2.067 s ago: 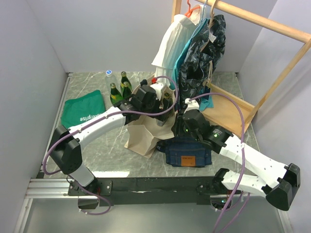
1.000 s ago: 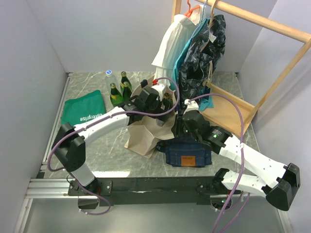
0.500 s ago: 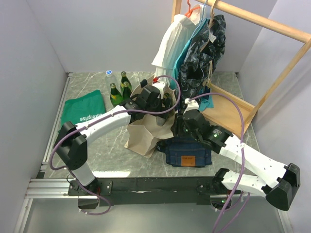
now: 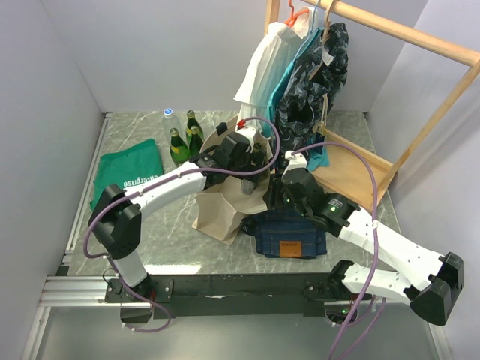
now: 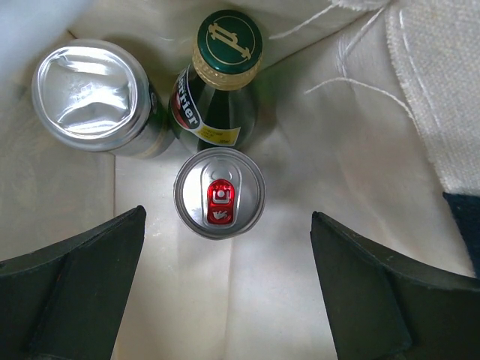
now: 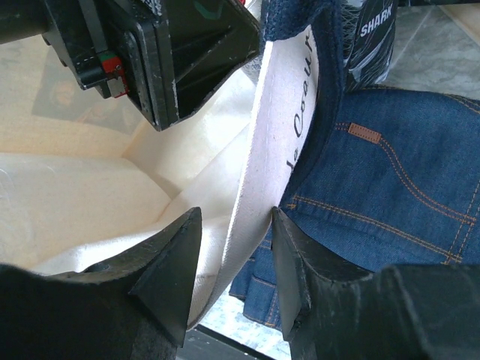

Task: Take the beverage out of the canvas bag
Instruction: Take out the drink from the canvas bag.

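The cream canvas bag (image 4: 225,210) stands mid-table with its mouth up. My left gripper (image 4: 251,154) hangs in that mouth, open. In the left wrist view its wide-apart fingers (image 5: 75,277) flank the bag's floor, where three beverages stand: a can with a red tab (image 5: 219,193) straight ahead of the left gripper (image 5: 228,217), a green bottle (image 5: 227,41) behind it, and a silver-topped can (image 5: 91,84) at the left. My right gripper (image 4: 276,196) is at the bag's right rim. In the right wrist view the right gripper (image 6: 236,214) is part open astride that printed rim (image 6: 281,142).
Folded blue jeans (image 4: 289,236) lie against the bag's right side. Green bottles (image 4: 184,139) and a clear bottle (image 4: 168,116) stand behind the bag, and a green cloth (image 4: 127,174) lies to its left. A wooden rack (image 4: 390,34) hung with clothes fills the back right.
My left gripper has shifted a little rightward over the bag's mouth. The right gripper's fingers have eased slightly on the rim, and its arm stays put.
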